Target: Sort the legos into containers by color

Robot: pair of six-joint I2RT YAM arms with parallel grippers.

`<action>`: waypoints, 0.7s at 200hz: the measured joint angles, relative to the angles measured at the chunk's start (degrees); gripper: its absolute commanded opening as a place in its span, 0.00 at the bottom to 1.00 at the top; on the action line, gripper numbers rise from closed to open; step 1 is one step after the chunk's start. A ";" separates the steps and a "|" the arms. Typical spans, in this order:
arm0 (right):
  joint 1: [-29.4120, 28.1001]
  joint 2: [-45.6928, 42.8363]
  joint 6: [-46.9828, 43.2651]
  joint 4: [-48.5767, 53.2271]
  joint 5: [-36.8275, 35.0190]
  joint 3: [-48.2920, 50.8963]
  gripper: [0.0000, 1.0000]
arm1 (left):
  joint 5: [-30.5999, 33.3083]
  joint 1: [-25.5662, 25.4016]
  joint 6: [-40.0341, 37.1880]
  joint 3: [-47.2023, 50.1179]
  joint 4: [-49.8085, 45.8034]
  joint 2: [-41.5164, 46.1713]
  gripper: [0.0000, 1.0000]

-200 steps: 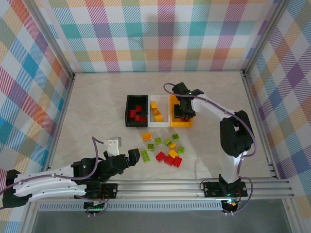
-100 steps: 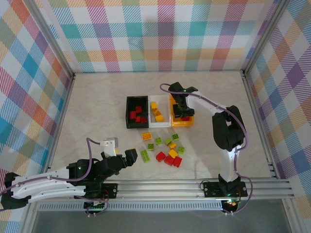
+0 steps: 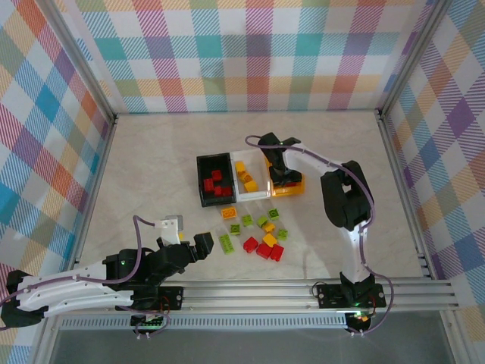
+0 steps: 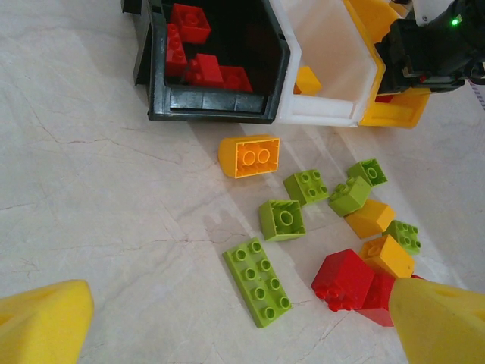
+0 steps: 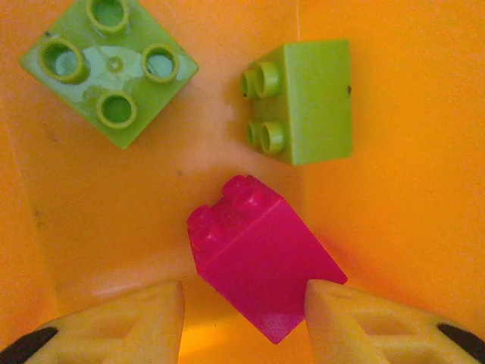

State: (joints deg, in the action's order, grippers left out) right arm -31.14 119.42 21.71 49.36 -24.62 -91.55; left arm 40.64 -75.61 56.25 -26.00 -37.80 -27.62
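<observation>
Loose legos (image 3: 261, 231) in red, orange and lime green lie in a cluster on the table. My left gripper (image 3: 203, 244) stands open just left of them, its fingers wide and well above the table. The black bin (image 3: 204, 199) holds red bricks, the white bin (image 3: 254, 193) orange ones. My right gripper (image 3: 282, 176) reaches down into the orange-yellow bin (image 3: 297, 188). It is open around a red brick (image 5: 258, 254) lying on the bin floor, with its right finger (image 5: 364, 322) at the brick's corner. Two green bricks (image 5: 108, 68) (image 5: 303, 102) lie beyond.
The three bins stand side by side in a slightly skewed row behind the pile. An orange brick (image 4: 250, 155) lies on its own just in front of the black bin (image 4: 212, 102). Metal frame rails run along the table's edges, with checked walls behind.
The right gripper has shifted left inside the orange-yellow bin, and the row of bins has turned and slid a little. The left arm drew back slightly, then held still.
</observation>
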 measured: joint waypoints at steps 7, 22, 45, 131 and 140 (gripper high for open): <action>-0.13 -0.46 -0.02 -0.76 0.13 0.61 0.45 | 0.02 0.00 0.13 0.00 -0.13 0.00 1.00; -0.28 -1.62 -0.04 -2.84 0.87 2.21 0.45 | 0.04 0.00 0.22 0.07 -0.26 0.00 1.00; -0.66 -3.93 0.07 -6.23 2.78 5.14 0.45 | 0.20 0.00 0.72 0.57 -0.28 0.00 1.00; -1.27 -6.67 0.04 -6.95 2.32 4.15 0.59 | 0.20 0.04 1.44 1.44 0.00 -0.33 1.00; -1.22 -6.14 0.04 -6.51 1.90 3.04 0.59 | 0.17 0.07 1.44 1.44 0.00 -0.55 1.00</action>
State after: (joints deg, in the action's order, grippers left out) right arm -32.36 113.27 21.76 42.85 -22.72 -88.51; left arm 40.82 -75.55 57.69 -24.56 -37.80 -28.16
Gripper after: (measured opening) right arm 0.584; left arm 0.997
